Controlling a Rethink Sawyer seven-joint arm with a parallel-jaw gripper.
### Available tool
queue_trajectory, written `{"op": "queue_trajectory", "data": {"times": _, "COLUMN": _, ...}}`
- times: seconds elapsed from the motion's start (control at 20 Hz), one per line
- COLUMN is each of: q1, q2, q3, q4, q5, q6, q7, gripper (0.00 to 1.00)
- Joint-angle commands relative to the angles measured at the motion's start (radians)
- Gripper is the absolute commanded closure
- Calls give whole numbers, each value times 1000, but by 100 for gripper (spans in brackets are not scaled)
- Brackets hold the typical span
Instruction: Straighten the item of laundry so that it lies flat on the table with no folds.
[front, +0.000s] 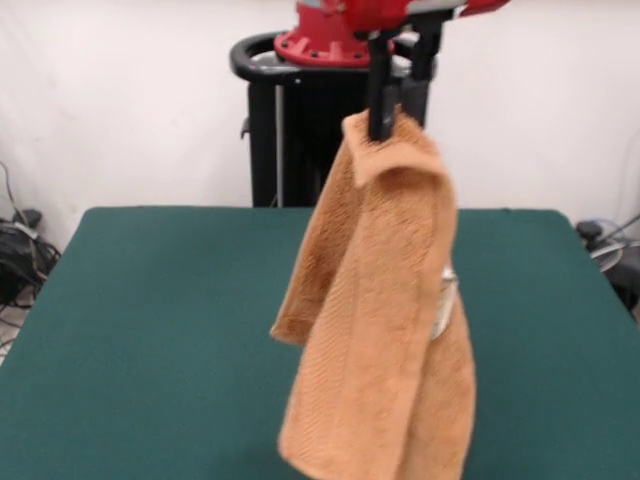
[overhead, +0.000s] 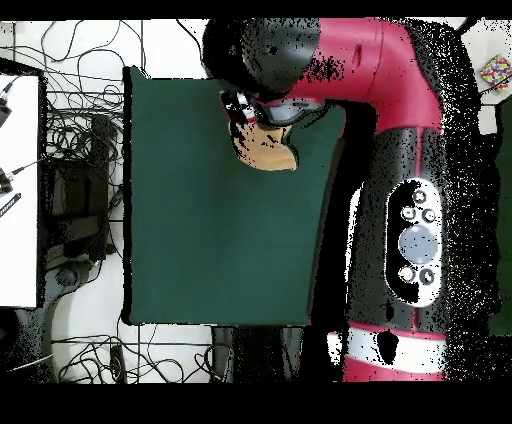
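Observation:
The orange-tan terry towel (front: 385, 310) hangs in the air above the dark green table (front: 160, 340), held by its top edge and draped in long vertical folds. A small white tag (front: 445, 295) shows at its right side. My gripper (front: 392, 120) comes down from the top of the front view and is shut on the towel's upper edge. In the overhead view only a small patch of towel (overhead: 268, 150) shows under the arm, over the table (overhead: 200, 230), and the gripper itself shows at the end of the arm.
The black pedestal (front: 290, 130) stands behind the table's far edge. Cables lie on the floor at the left (front: 20, 250) and a white surface (overhead: 18, 190) stands beside the table. The red arm (overhead: 390, 150) spans the table's right side in the overhead view.

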Motion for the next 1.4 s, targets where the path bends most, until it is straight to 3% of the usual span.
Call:
{"op": "queue_trajectory", "data": {"times": 0.05, "q1": 26, "q2": -131, "q3": -50, "q4": 397, "q5": 64, "q6": -158, "q7": 225, "gripper": 100}}
{"op": "queue_trajectory", "data": {"times": 0.45, "q1": 5, "q2": -109, "q3": -43, "q4": 553, "q5": 58, "q6": -377, "q7": 220, "gripper": 100}}
{"op": "queue_trajectory", "data": {"times": 0.85, "q1": -8, "q2": -96, "q3": -51, "q4": 584, "q5": 45, "q6": -405, "q7": 179, "gripper": 100}}
{"op": "queue_trajectory", "data": {"times": 1.4, "q1": -18, "q2": -142, "q3": -61, "q4": 783, "q5": 42, "q6": -581, "q7": 203, "gripper": 100}}
